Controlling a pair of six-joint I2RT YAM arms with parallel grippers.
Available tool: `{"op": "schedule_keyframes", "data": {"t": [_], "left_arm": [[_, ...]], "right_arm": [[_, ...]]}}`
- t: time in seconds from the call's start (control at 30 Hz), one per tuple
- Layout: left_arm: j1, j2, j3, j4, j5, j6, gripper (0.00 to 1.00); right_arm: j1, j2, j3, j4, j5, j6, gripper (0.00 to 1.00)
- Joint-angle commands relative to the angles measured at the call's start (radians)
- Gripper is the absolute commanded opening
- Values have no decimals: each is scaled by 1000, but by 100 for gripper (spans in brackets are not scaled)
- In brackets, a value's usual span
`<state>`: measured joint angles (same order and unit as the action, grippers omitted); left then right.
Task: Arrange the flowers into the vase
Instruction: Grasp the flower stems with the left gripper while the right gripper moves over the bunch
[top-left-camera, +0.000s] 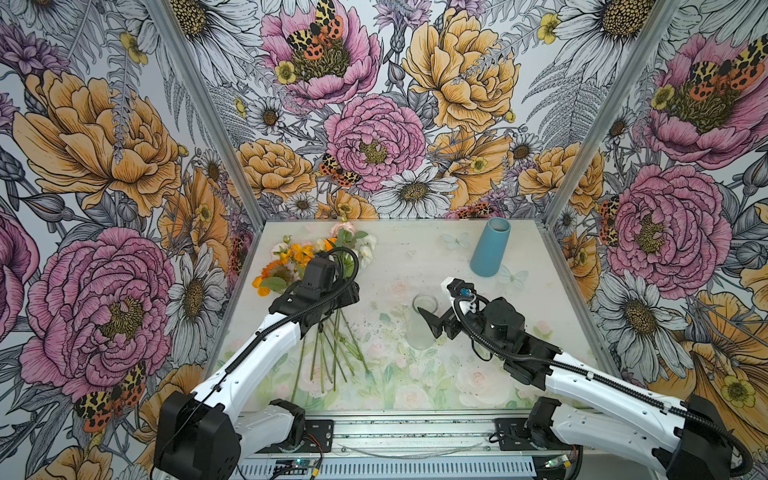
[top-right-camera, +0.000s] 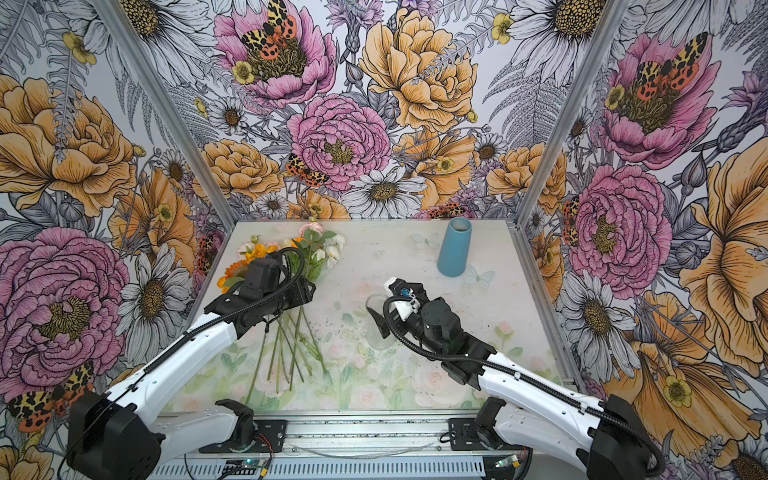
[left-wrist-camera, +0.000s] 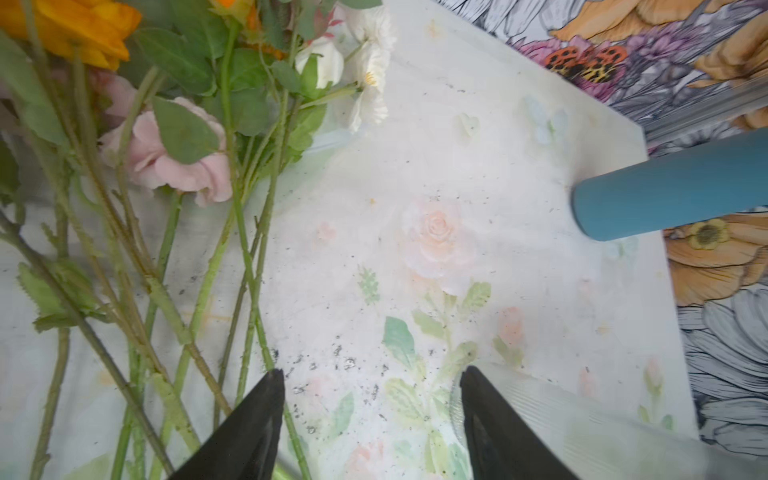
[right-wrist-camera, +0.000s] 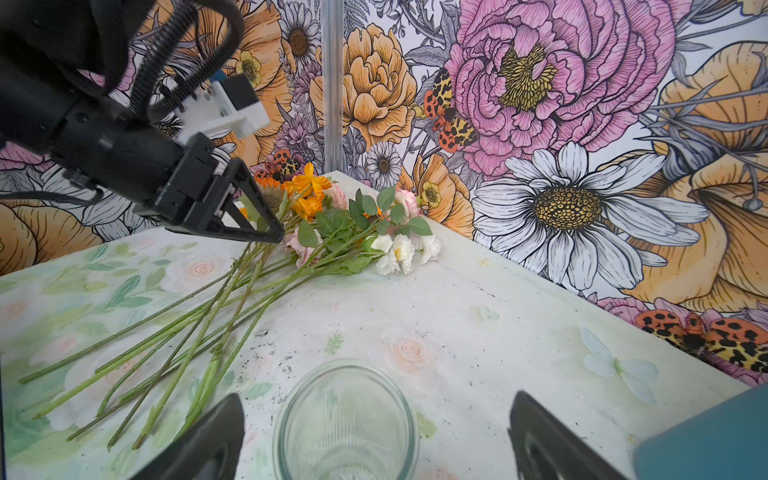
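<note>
None of the flowers (top-left-camera: 301, 252) had reached the glass vase (right-wrist-camera: 347, 419): all lay flat on the table (top-left-camera: 415, 257), left gripper (left-wrist-camera: 372, 374) part-open over the stems gripping nothing, right gripper (right-wrist-camera: 378, 399) spread wide astride the empty vase.

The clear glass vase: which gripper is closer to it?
Right. The right gripper sits at the clear ribbed glass vase, open jaws either side; the left gripper hangs apart over the green flower stems.
</note>
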<state>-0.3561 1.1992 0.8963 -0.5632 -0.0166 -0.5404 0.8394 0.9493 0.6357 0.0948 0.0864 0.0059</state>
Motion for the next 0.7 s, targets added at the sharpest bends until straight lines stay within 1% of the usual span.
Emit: {"op": "schedule_keyframes", "data": {"t": [0.0,0.1,0.2,0.23,0.3,0.4,0.47,0.53,0.6,0.67], "left_arm": [[29,35,23,-64,-107,16,60],[54,24,-16,-63,-178,-14,58],[92,0,-49,-47,-186,-18,53],[112,-4,-57,-39,-166,-14,52],[156,-3,-72,-20,-103,-9,46],[225,25,-92,3,11,2,37],[243,45,-96,9,29,11,36],[251,57,-102,28,49,16,35],[256,72,-107,44,68,12,34],[258,94,-105,45,66,11,31]], "right_arm": [[5,-28,122,-198,-35,-6,100],[6,-36,196,-263,-94,5,100],[9,-17,266,-307,-174,8,99],[12,-3,289,-320,-215,3,99],[16,27,319,-325,-299,-6,100],[30,105,367,-326,-376,-7,99],[52,170,395,-324,-379,-8,100],[78,221,412,-322,-356,-11,100],[102,255,422,-320,-314,-18,100],[111,275,424,-320,-304,-24,99]]}}
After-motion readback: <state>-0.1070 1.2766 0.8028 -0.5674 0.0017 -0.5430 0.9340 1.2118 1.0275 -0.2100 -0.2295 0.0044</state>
